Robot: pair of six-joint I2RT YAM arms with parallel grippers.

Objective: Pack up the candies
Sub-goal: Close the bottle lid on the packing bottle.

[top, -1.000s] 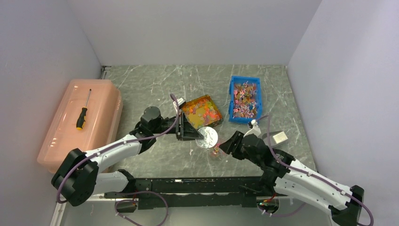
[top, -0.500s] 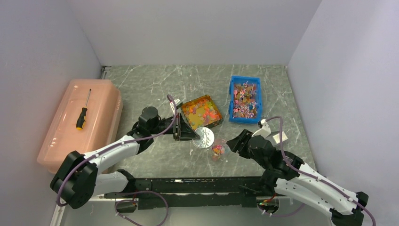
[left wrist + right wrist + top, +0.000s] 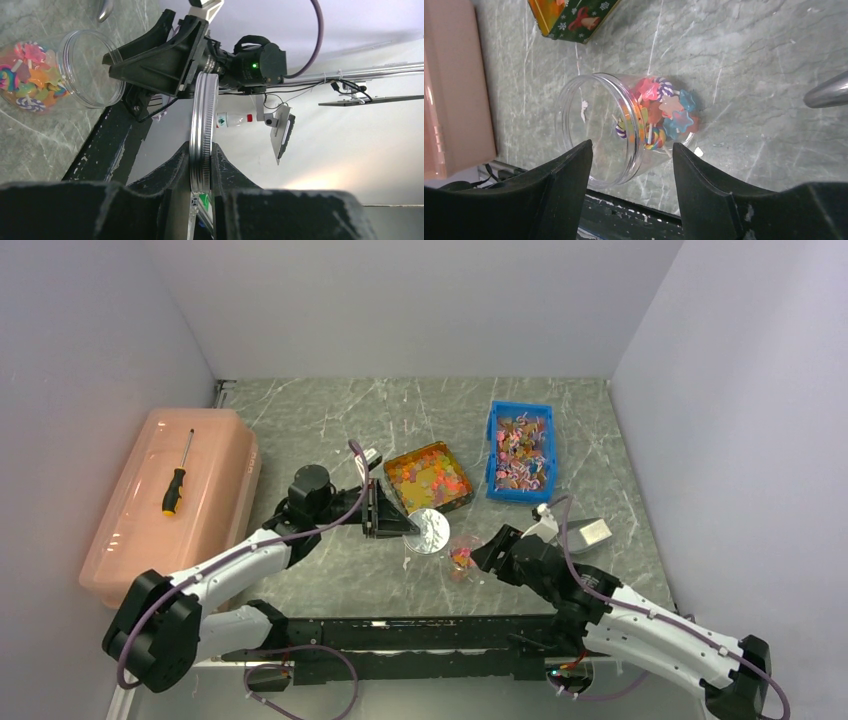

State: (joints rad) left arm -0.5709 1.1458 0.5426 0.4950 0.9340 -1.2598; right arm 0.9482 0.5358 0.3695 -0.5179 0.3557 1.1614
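Found left gripper (image 3: pixel 202 152) clamped on lid (image 3: pixel 204 100) edge, right gripper (image 3: pixel 631 147) spread wide and empty before upright jar (image 3: pixel 589 125) of candies (image 3: pixel 663 112).

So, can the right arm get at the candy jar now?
Likely yes: the right gripper has its jaws open right at the clear jar, with nothing between them, and the left gripper holds the metal lid off to one side.

Left hand (image 3: pixel 202 152) clamped; right hand (image 3: pixel 631 147) apparently spread.

a screwdriver (image 3: pixel 175 480) lies on the pink lidded box (image 3: pixel 135 525), well apart from the metal scoop (image 3: pixel 590 532).
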